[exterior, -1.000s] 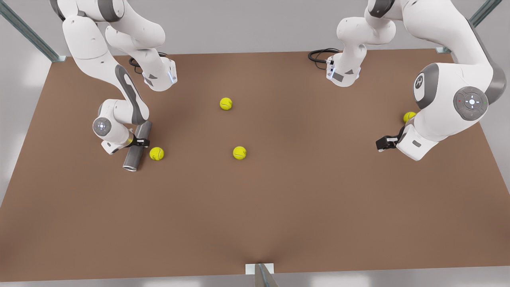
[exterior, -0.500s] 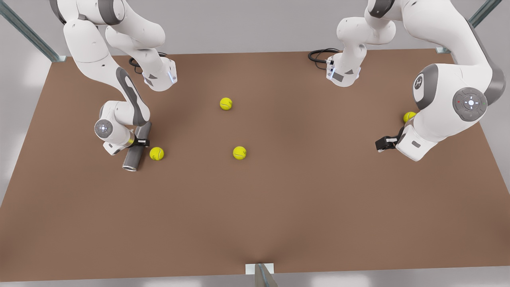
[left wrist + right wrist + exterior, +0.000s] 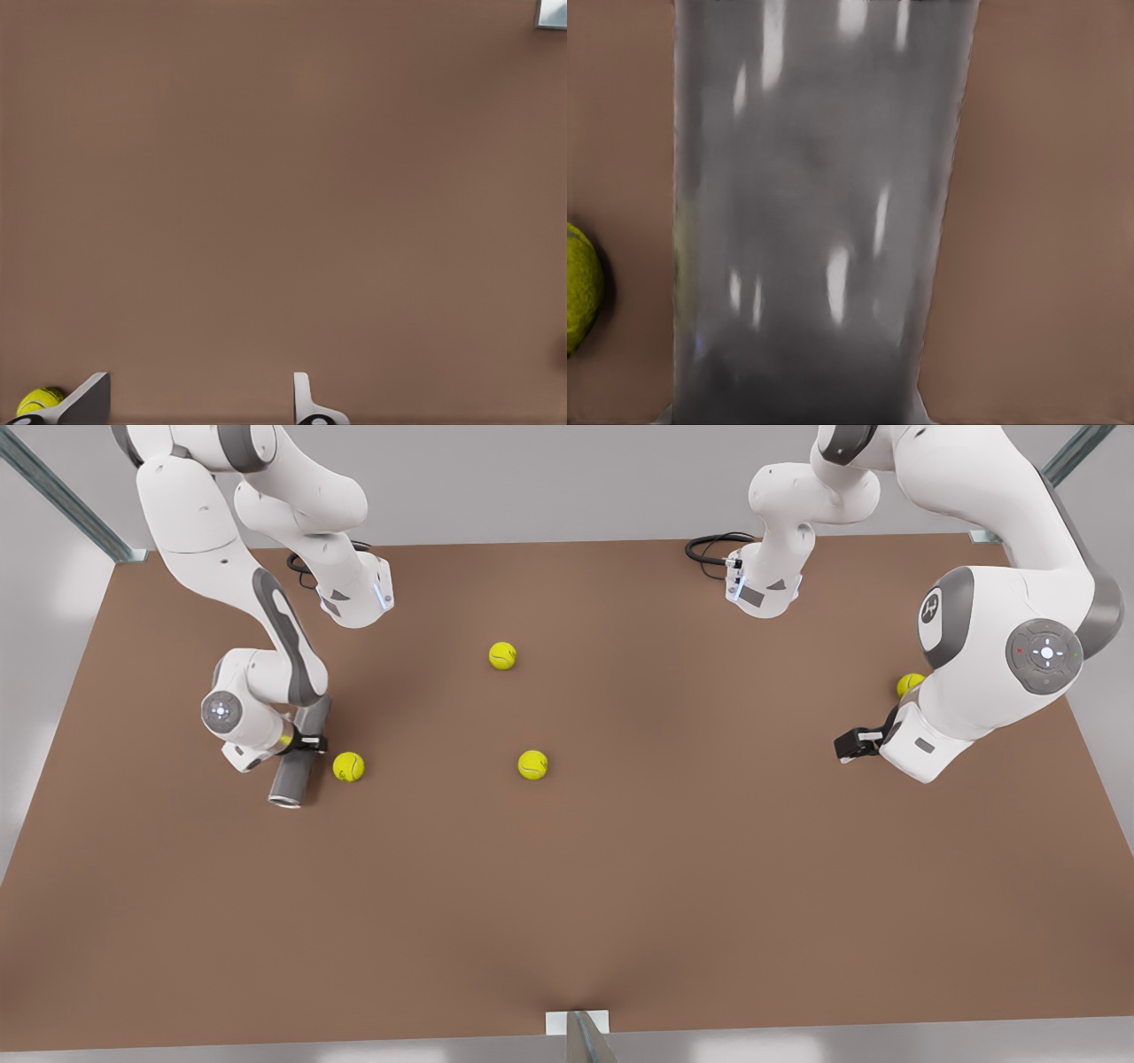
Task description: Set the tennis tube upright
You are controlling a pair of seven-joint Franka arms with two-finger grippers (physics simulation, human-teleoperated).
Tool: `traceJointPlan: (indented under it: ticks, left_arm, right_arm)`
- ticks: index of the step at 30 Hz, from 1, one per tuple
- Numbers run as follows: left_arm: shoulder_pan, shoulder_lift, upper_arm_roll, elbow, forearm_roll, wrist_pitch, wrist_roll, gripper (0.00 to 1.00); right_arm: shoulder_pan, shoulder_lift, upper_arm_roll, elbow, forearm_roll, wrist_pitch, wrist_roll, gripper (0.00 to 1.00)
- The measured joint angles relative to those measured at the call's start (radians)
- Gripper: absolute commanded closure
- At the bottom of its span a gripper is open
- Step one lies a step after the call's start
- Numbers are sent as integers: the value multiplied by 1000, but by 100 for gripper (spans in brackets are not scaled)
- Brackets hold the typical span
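Both right jaws [image 3: 306,741] clamp the tilted tennis tube [image 3: 295,766] mid-length; left jaws [image 3: 849,746] wait, parted, empty.

Four tennis balls [image 3: 532,765] scattered on brown table [image 3: 620,886].

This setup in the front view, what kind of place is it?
Probably a simulated robot test bench: a bare brown table on a metal frame, tennis balls, and the right gripper clamping the tennis tube.
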Motion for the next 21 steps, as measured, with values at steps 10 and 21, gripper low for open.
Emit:
traceJointPlan:
  ticks: [10, 21]
  left_arm:
    - [0, -5, 0, 1, 0, -1, -1, 0]
    - [-1, -16, 0, 8, -1, -2, -1, 0]
  right_arm:
    - [-12, -138, 43, 257, -4, -229, -39, 22]
    - [433, -23, 120, 633, 38, -408, -84, 22]
